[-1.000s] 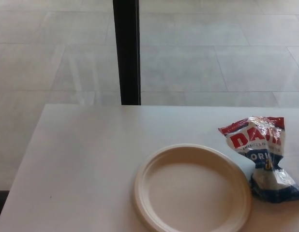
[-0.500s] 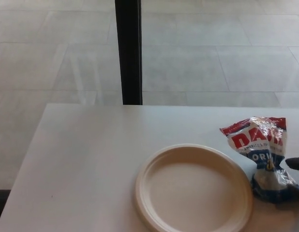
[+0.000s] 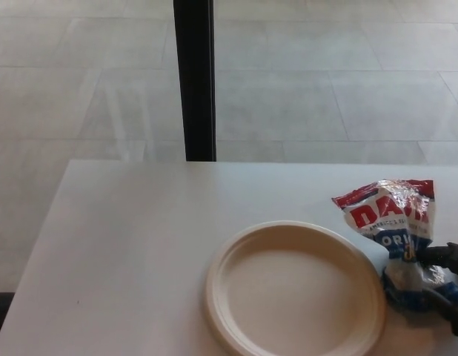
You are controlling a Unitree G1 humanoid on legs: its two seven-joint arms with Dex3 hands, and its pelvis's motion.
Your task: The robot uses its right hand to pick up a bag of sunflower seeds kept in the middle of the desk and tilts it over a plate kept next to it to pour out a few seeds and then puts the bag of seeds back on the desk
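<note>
1. Crinkled foil seed bag (image 3: 396, 226) stands at the desk's (image 3: 133, 237) right, just beside the empty plate (image 3: 294, 289).
2. Right hand (image 3: 445, 285) reaches in at the bag's lower part, black fingers either side; whether it grips, I cannot tell.
3. Step: grasping. Next calls for a firm close, then lifting toward the plate.

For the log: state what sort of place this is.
Probably an office or lobby: a plain white desk stands against a floor-to-ceiling window with a black frame, with pale paving slabs outside.
</note>
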